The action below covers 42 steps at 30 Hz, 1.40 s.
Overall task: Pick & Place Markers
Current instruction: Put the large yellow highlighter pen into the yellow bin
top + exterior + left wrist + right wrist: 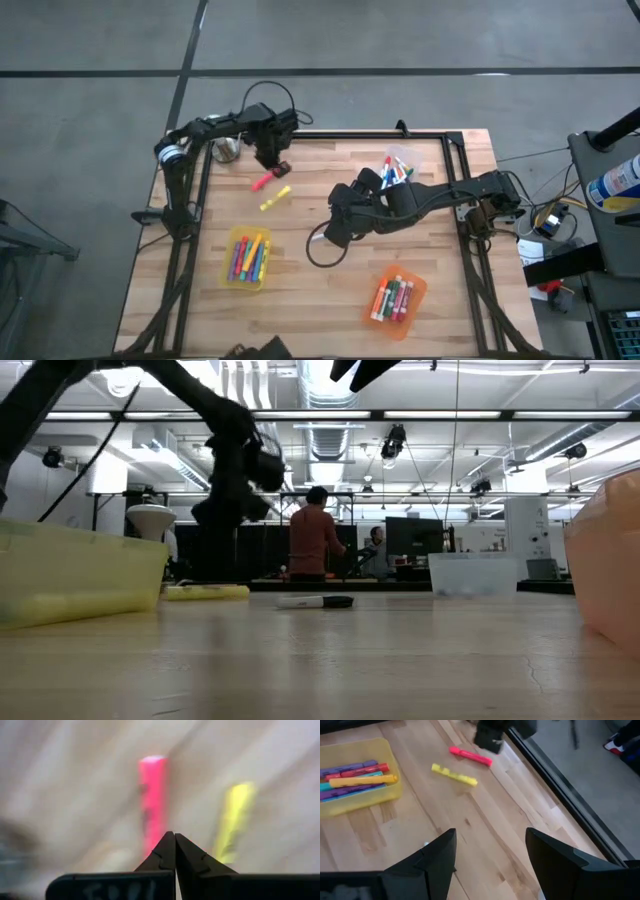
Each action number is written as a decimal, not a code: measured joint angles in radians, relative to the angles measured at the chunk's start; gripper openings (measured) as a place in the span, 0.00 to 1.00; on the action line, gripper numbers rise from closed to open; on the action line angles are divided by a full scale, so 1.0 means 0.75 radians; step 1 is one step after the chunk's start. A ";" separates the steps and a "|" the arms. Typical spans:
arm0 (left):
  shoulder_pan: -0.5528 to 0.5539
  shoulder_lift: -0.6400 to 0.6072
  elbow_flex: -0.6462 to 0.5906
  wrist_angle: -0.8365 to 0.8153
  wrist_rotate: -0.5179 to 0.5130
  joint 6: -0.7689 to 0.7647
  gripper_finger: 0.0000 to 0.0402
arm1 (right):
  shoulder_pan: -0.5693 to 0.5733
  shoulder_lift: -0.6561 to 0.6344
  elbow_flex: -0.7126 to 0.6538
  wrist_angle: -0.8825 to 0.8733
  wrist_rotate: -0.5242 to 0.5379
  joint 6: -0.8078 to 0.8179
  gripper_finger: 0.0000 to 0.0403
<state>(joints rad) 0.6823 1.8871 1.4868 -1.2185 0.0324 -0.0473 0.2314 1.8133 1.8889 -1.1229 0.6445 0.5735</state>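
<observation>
The left end effector (pixel 272 152), fingers together, hangs over the pink marker (pixel 262 182) near the table's (pixel 330 300) far left corner; it looks light, stiff, slippery; grip mid-barrel; the right end effector (pixel 338 232) waits open mid-table.

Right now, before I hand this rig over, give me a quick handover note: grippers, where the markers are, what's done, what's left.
Left gripper: shut, empty, poised over the pink marker at the table's far left.
Right gripper: open, empty, mid-table.
Loose on the wood: the pink marker and the yellow marker, side by side, apart.
Done: markers lie in the yellow bin, the orange bin and the clear bin.
Left: bin the two loose markers, probably the pink one first.
</observation>
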 joint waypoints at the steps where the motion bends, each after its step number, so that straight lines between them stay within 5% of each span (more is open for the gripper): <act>1: -0.011 -0.025 0.008 0.026 0.083 -0.085 0.00 | 0.001 0.000 0.000 -0.001 -0.001 0.000 0.58; 8: -0.170 -0.139 -0.015 0.261 0.803 -0.376 0.00 | 0.017 0.000 0.000 -0.004 -0.001 0.002 0.58; 18: -0.645 -0.082 -0.026 0.387 0.562 -0.628 0.00 | 0.027 -0.001 0.001 -0.291 -0.024 0.087 0.58; 23: -0.792 0.012 -0.032 0.667 0.484 -0.855 0.00 | 0.036 -0.038 0.000 -0.606 -0.025 0.235 0.58; 26: -0.862 0.078 -0.029 0.823 0.476 -0.980 0.00 | 0.035 -0.116 -0.021 -0.588 -0.022 0.246 0.57; 35: -0.908 0.192 -0.030 0.595 0.313 -0.949 0.00 | 0.034 -0.297 -0.017 -0.567 -0.002 0.361 0.57; 42: -0.884 0.137 -0.029 0.594 0.363 -0.893 0.00 | 0.035 -0.315 -0.018 -0.413 0.012 0.333 0.57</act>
<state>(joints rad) 0.0196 1.9895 1.4647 -0.7726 0.3044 -0.7172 0.2573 1.5773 1.8753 -1.4327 0.6538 0.8235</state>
